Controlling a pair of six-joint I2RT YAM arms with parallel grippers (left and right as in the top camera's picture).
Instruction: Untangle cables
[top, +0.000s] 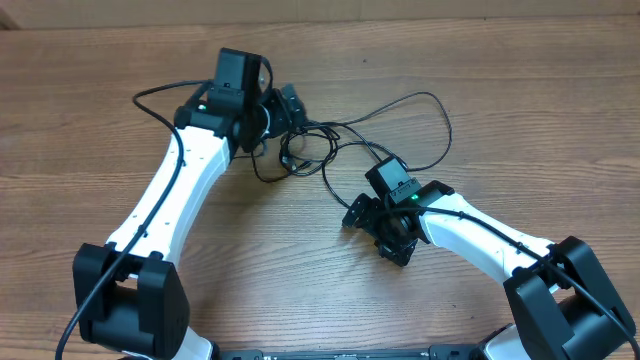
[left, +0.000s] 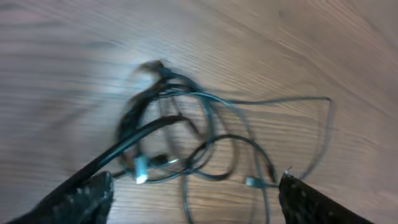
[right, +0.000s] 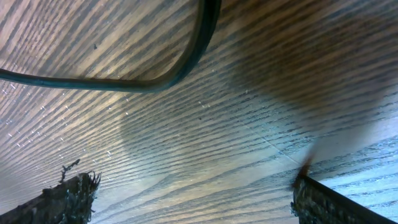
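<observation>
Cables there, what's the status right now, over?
Left claw open, over cables, bunched and looped. Right claw open, empty, low over wooden table. One loose strand ahead of it.

From my screens the table (top: 520, 80) reads as wood or wood-look laminate with a strong straight grain, mostly matt but catching a soft sheen under the lights in the right wrist view. The cables (left: 163, 73) have a smooth, slightly shiny black jacket, rubber or plastic by the look of it, and one plug (left: 142, 169) at the near left of the bunch ends in bright bare metal. Both arms (top: 180, 185) wear glossy white plastic shells over matt black joints, and the pads (right: 68, 199) look black, coarse and frayed at the edges.
</observation>
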